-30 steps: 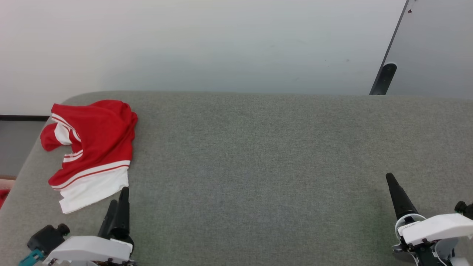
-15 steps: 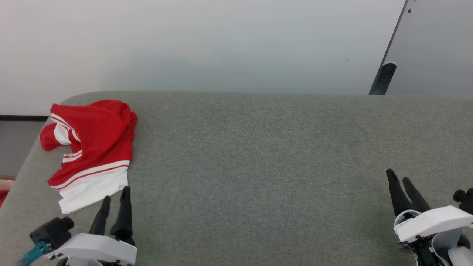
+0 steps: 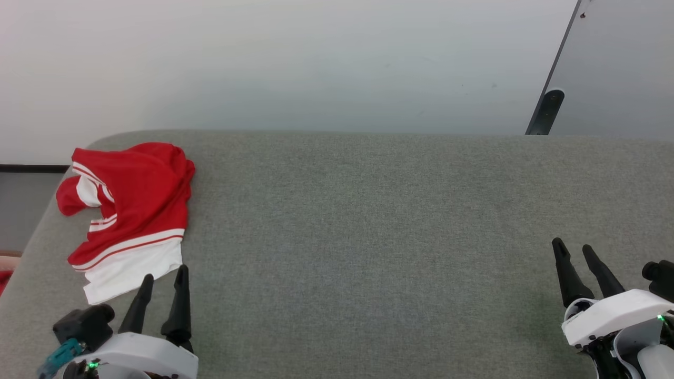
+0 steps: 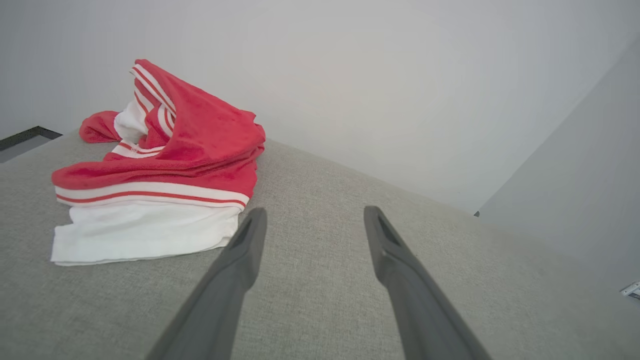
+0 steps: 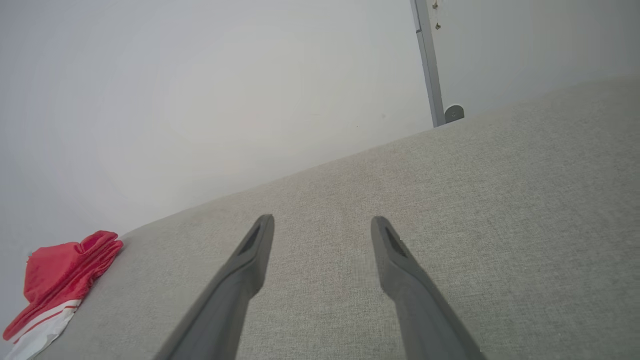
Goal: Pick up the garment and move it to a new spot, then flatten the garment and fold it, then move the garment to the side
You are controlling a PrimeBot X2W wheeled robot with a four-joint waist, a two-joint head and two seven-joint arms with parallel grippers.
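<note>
The shirt (image 3: 129, 210) lies crumpled at the far left corner of the grey padded surface (image 3: 368, 237), red body bunched up and a white part spread toward the near edge. The left gripper (image 3: 165, 272) hovers just beside that white part, jaws apart and empty, probably lined up to pinch the nearest cloth. The right gripper (image 3: 572, 245) hovers by the near right corner, well apart from the shirt, jaws also apart, holding nothing. The pickup is not yet begun.
</note>
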